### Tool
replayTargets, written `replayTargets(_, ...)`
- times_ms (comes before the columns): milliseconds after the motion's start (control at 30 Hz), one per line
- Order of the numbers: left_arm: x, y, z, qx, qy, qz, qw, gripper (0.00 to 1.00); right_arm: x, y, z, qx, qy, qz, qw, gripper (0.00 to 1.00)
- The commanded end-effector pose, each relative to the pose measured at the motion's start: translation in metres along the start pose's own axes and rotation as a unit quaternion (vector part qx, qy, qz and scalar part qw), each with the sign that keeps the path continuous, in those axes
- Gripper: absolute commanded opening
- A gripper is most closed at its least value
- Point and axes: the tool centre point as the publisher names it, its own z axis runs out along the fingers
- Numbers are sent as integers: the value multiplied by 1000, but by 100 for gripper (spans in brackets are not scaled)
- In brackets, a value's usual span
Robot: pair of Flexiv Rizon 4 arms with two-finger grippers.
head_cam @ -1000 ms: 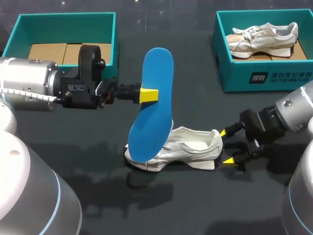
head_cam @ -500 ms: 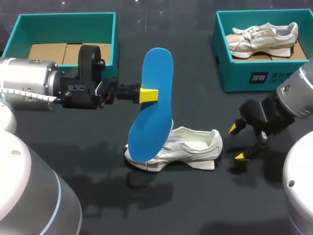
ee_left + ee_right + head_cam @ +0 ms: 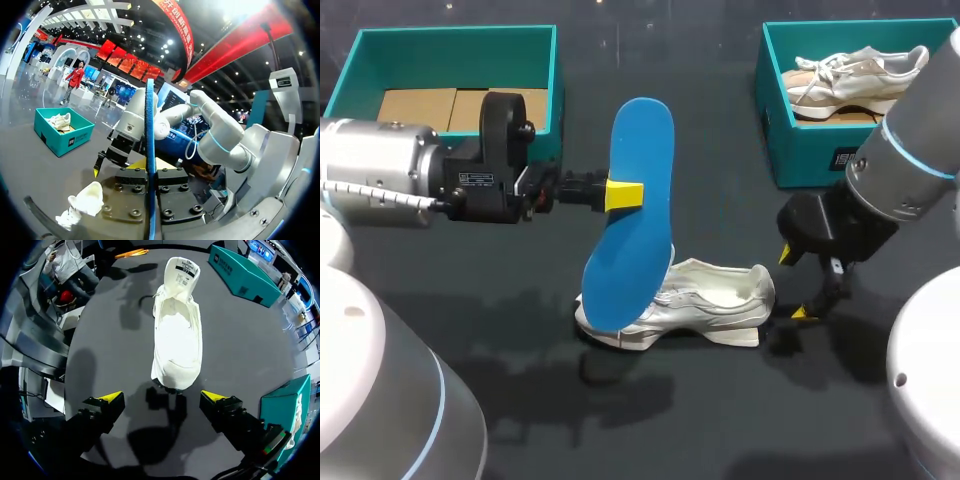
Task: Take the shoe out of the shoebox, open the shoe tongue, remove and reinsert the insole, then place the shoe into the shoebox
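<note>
Head view: two boxes (image 3: 455, 50) (image 3: 810, 150), two shoes (image 3: 720, 300) (image 3: 860, 70), one insole (image 3: 638, 140) clamped in left gripper (image 3: 620, 193). Right wrist view only: right gripper (image 3: 165, 397) spread apart, shoe (image 3: 177, 335) just ahead.

Head camera looks down from behind on the whole table (image 3: 720, 150); both wrist cameras share the shoe (image 3: 177, 335), close ahead of the right jaws, farther off beside the left.

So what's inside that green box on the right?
A pale shoe lies in the box on brown cardboard. The right arm covers its right corner, so that part is hidden.
</note>
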Motion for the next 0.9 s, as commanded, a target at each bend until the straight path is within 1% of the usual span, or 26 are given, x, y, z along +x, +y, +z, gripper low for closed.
replayTargets(33,1,1,1,1,-1,0,1000,0,1,7,0,49,-3,-1,999,100)
replayTargets(433,1,1,1,1,-1,0,1000,0,-7,23,-1,52,-11,-17,998,100)
replayTargets(700,1,1,1,1,-1,0,1000,0,-22,42,-9,61,-15,-38,997,100)
replayTargets(900,1,1,1,1,-1,0,1000,0,-37,59,-7,62,-14,-54,997,100)
